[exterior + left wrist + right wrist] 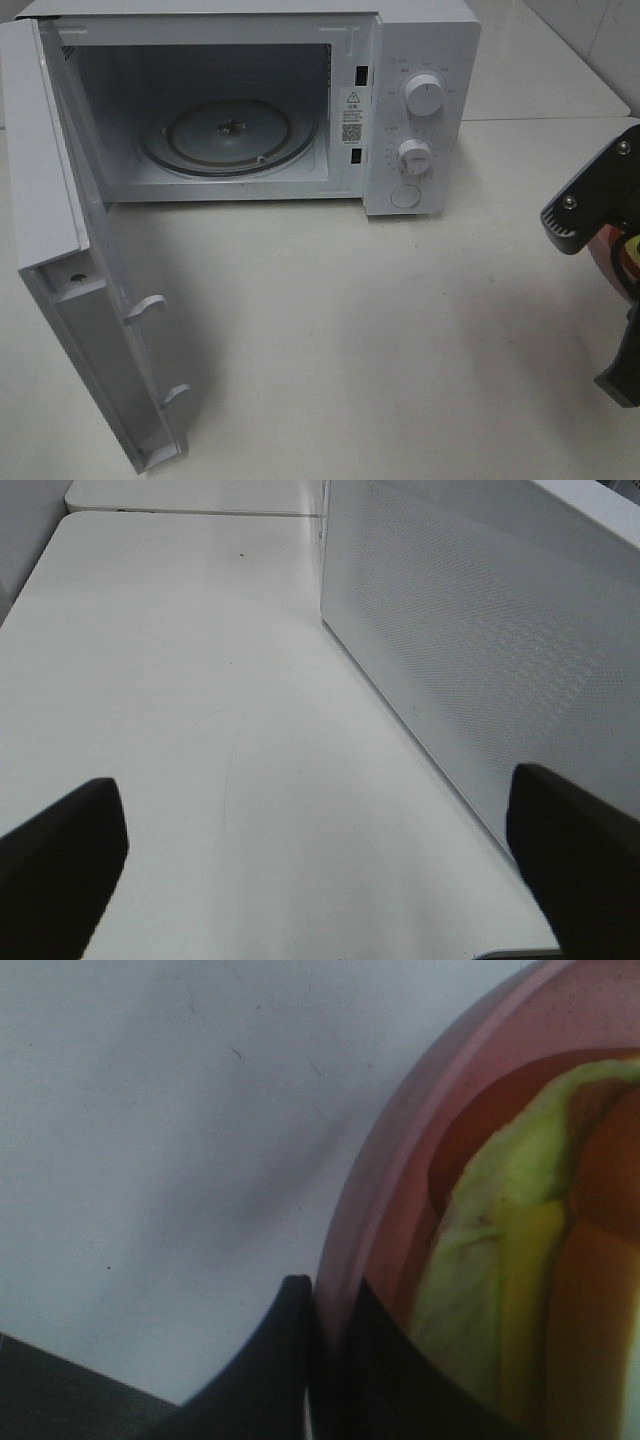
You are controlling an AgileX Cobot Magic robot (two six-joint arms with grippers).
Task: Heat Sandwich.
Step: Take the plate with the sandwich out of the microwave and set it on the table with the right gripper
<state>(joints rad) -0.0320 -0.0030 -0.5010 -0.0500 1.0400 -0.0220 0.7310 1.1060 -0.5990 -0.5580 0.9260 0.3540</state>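
Observation:
The sandwich [500, 1290], orange-brown with green and yellow parts, lies on a round salmon-pink plate [400, 1160]. My right gripper [318, 1350] is shut on the plate's rim, one finger on each side of it. In the exterior high view this gripper [598, 245] stands at the far right edge, and only a sliver of the plate [612, 262] shows behind it. The white microwave [420, 60] stands at the back with its door [60, 200] swung wide to the left. Its glass turntable [230, 135] is bare. My left gripper [320, 880] is open over the table, holding nothing, and it does not appear in the exterior high view.
A white perforated panel [470, 650] runs close along one side of the left gripper. The open door juts toward the front left of the white table [350, 330]. Two knobs [424, 98] and a button sit on the microwave's right panel.

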